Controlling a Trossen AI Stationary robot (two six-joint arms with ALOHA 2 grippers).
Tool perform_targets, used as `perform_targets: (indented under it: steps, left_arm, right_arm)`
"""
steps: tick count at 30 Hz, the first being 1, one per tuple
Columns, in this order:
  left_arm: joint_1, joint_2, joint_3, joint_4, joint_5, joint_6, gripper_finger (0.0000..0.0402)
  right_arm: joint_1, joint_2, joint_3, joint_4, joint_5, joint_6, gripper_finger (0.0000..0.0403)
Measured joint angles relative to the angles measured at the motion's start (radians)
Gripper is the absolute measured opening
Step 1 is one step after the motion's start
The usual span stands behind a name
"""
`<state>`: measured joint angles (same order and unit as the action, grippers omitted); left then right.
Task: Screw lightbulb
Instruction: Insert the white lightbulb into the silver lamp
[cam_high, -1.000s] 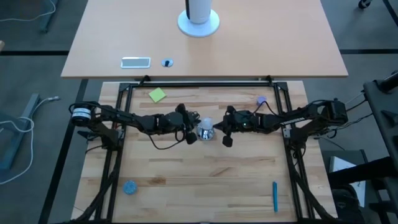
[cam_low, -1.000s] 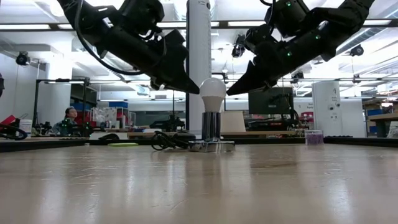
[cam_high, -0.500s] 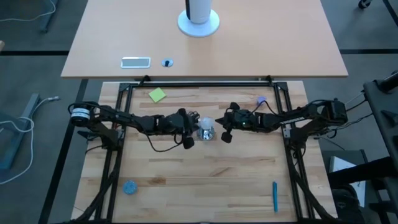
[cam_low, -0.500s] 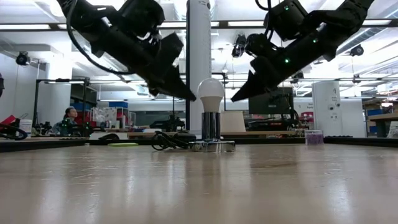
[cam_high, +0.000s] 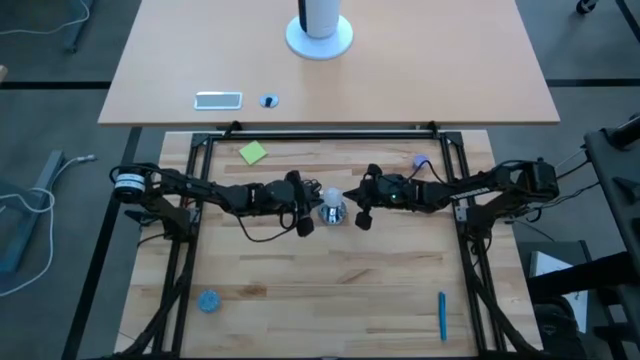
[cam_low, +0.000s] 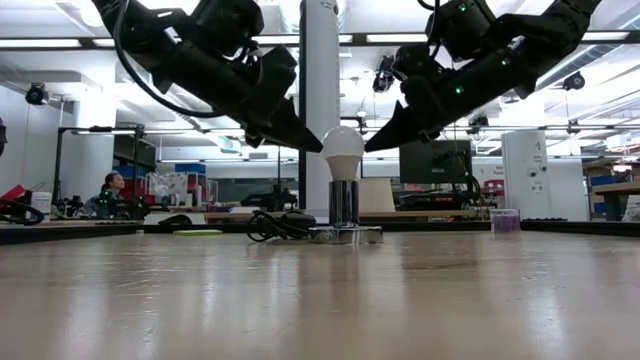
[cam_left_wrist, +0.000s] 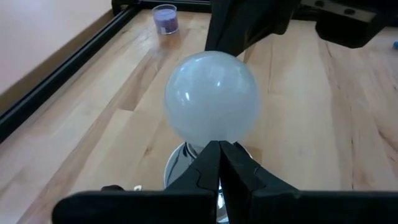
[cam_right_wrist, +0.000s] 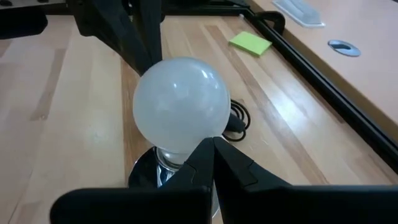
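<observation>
Lightbulb (cam_low: 343, 152) is sitting upright in socket (cam_low: 343, 203); left gripper (cam_low: 305, 144) at nine o'clock, right gripper (cam_low: 380, 141) at three, both pressed together, neither gripping. Next: spreading one gripper to twist.

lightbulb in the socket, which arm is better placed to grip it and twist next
Nearly even. In the low view the left gripper, fingers shut, has its tip right beside the lightbulb; the right gripper, also shut, sits just as close. Either must open first.
</observation>
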<state>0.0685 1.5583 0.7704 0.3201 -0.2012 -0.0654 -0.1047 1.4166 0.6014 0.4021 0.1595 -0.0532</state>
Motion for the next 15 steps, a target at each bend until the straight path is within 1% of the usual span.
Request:
perform_targets:
  steps: [5, 7, 10, 15]
  left_arm:
    - [0.002, 0.001, 0.000, -0.002, -0.005, 0.000, 0.0000]
    - [0.002, 0.001, 0.000, -0.004, -0.031, 0.000, 0.0000]
    - [0.004, 0.001, 0.000, -0.007, -0.054, 0.000, 0.0000]
    - [0.007, 0.002, 0.000, -0.008, -0.062, 0.000, 0.0000]
  right_arm:
    - [0.000, 0.000, 0.006, -0.003, 0.000, 0.002, 0.0000]
    - [0.001, 0.000, 0.006, -0.003, -0.001, 0.011, 0.0000]
    - [0.002, 0.000, 0.006, -0.005, -0.014, 0.031, 0.0000]
    - [0.007, 0.000, 0.006, -0.009, -0.044, 0.045, 0.0000]
